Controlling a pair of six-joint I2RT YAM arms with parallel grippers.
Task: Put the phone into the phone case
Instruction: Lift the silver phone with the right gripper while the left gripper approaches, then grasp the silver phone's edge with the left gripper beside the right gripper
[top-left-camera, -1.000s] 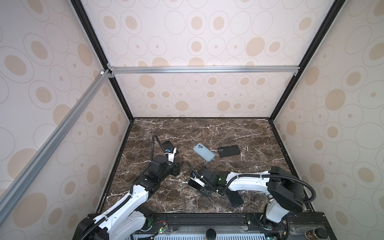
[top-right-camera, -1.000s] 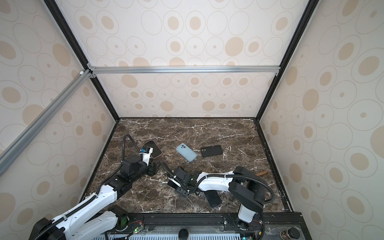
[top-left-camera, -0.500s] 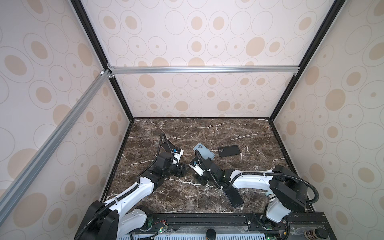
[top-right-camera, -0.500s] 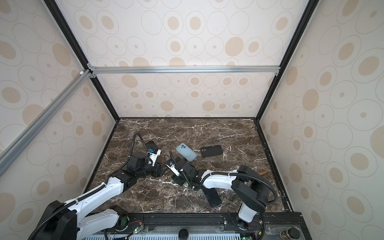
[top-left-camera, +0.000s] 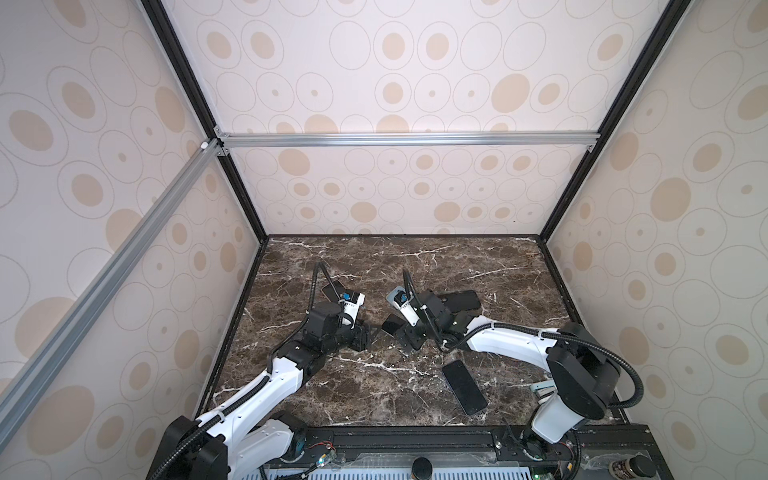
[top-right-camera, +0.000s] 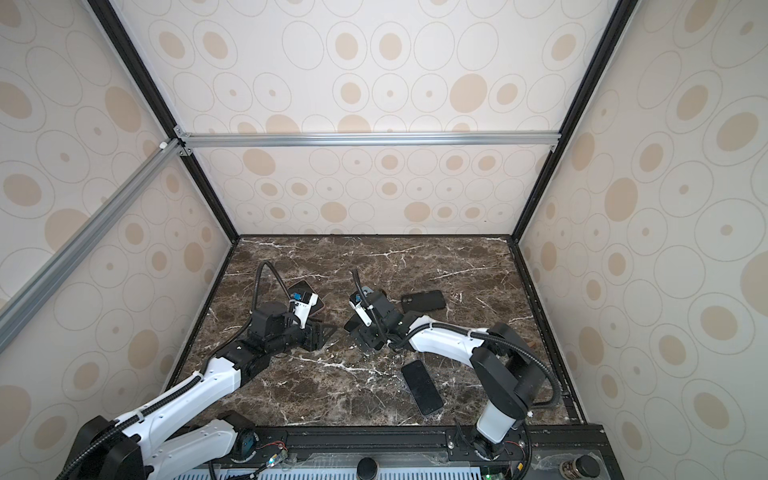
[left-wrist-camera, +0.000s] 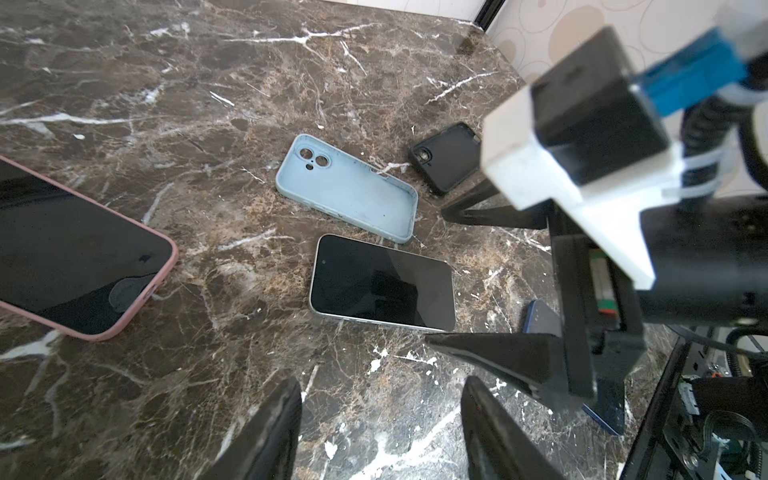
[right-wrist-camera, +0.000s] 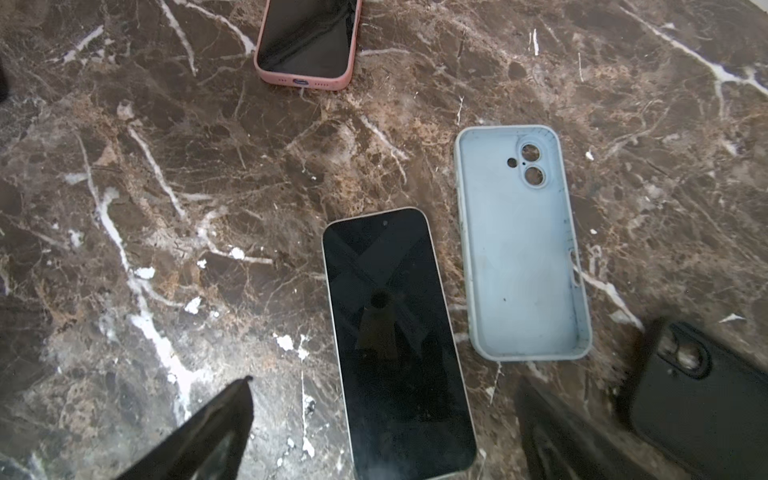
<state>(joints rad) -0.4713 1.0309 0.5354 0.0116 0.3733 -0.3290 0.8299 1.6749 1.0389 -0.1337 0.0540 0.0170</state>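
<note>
Light: bright, even, diffuse | shadows: soft, faint | glare: dim reflections on phone (right-wrist-camera: 399, 332) screen | blur: black case (right-wrist-camera: 702, 399), close to lens

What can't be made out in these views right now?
Light blue case: both top views, mostly hidden behind the right arm's wrist camera.
Pink-cased phone: cut off by the edge in both wrist views.
Black case: right wrist view, blurred and cut by the edge.
Blue-edged phone: left wrist view, mostly behind the right gripper.

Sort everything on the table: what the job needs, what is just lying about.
Job, likely: phone, blue case, side by side.
Lying about: pink-cased phone, black case, spare phone near the front edge.
</note>
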